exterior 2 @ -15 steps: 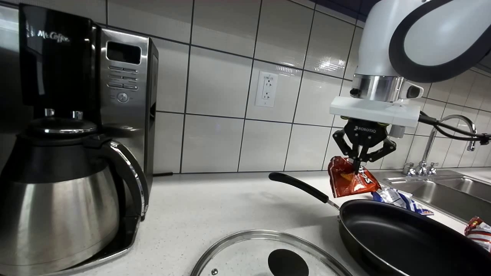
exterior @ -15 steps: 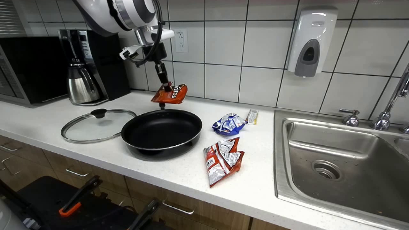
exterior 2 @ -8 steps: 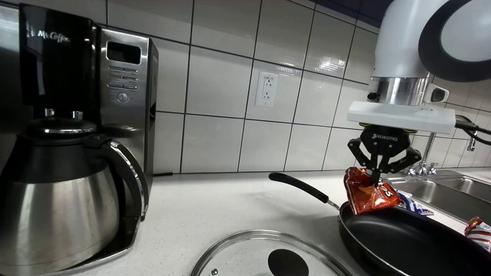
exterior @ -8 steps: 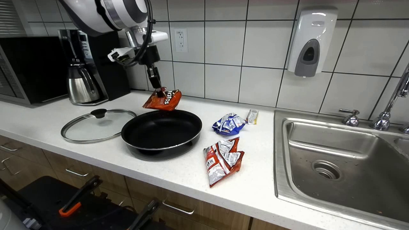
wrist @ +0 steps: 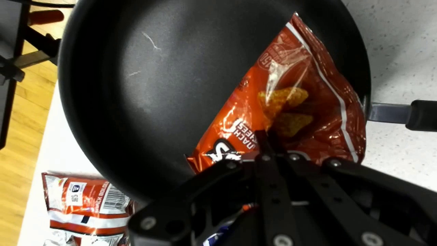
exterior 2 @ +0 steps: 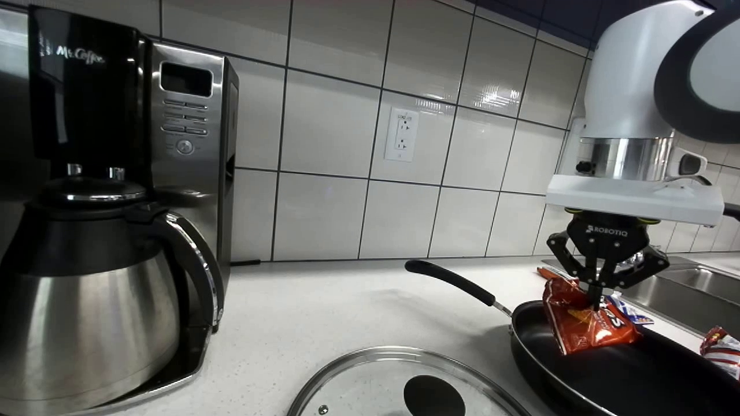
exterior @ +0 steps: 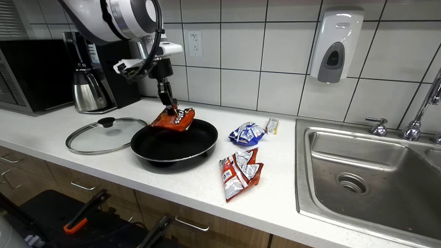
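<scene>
The gripper (exterior 2: 596, 301), pinched on a red chip bag (exterior 2: 591, 332), now sits lower than a moment ago, bringing the bag over the frying pan (exterior: 172, 146) near its handle (exterior 2: 452, 282), so the carry reaches the pan, contact unclear
</scene>
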